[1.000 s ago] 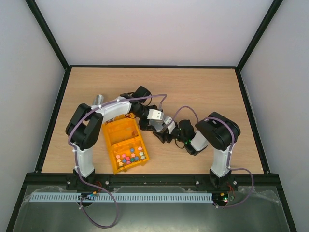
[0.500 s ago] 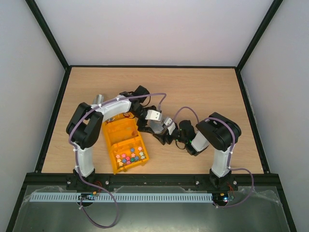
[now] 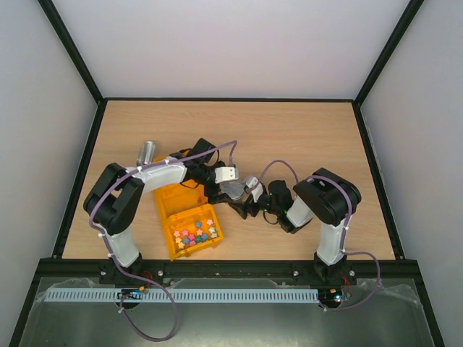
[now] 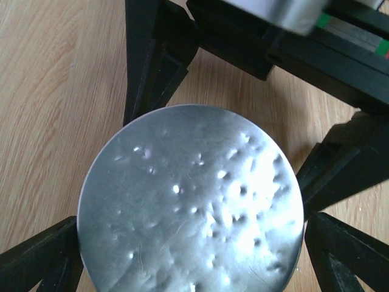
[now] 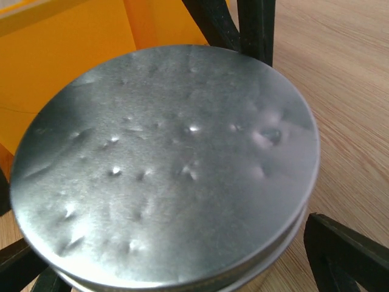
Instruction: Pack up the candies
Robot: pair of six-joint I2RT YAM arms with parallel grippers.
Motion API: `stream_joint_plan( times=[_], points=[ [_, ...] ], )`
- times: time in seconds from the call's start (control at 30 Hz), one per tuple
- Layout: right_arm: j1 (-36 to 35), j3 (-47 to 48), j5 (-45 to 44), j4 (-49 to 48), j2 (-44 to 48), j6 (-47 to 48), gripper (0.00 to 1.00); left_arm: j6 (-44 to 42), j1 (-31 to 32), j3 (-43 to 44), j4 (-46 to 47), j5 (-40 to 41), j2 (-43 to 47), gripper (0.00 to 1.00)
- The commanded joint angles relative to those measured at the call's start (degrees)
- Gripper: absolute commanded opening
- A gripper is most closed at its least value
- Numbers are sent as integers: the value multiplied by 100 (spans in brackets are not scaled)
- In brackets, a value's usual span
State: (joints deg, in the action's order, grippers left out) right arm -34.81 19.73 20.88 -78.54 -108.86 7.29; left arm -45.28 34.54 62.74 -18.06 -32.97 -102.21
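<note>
Now at mid-table, straddling round dented metal tin (image 5: 164, 164) with left gripper (image 4: 191, 243), jaws spread wide; clamped or clear, cannot tell. Same from right gripper (image 5: 164, 240), wide around tin from right side, contact unclear too. Over to candies (image 3: 194, 234): multicoloured, lying in near half of open orange box (image 3: 181, 196), just left of tin.

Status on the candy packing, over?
Left gripper, right gripper: jaws wide astride the round tin, grip unclear. Candies in the orange box. Tin closed.
</note>
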Motion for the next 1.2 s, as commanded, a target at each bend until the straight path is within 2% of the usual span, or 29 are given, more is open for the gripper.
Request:
stream_joint_plan(
  times=[0.0, 0.27, 0.47, 0.67, 0.9, 1.0, 1.17],
  points=[
    [44, 69, -91, -177, -153, 27, 97, 877, 146, -219, 548, 141, 149, 100],
    [46, 110, -58, -201, -195, 80, 85, 1573, 263, -666, 1430, 923, 388, 100],
    [44, 110, -15, -189, -198, 119, 80, 1837, 412, -878, 1859, 1246, 558, 99],
    [44, 98, 11, -180, -183, 115, 78, 1864, 409, -979, 2129, 877, 735, 100],
    [44, 84, -23, -205, -166, 115, 77, 1831, 420, -834, 1872, 752, 484, 95],
    [49, 80, -19, -198, -165, 98, 76, 1787, 418, -840, 1842, 767, 467, 99],
    [44, 78, -32, -201, -165, 105, 76, 1753, 421, -853, 1850, 698, 409, 99]
  ],
)
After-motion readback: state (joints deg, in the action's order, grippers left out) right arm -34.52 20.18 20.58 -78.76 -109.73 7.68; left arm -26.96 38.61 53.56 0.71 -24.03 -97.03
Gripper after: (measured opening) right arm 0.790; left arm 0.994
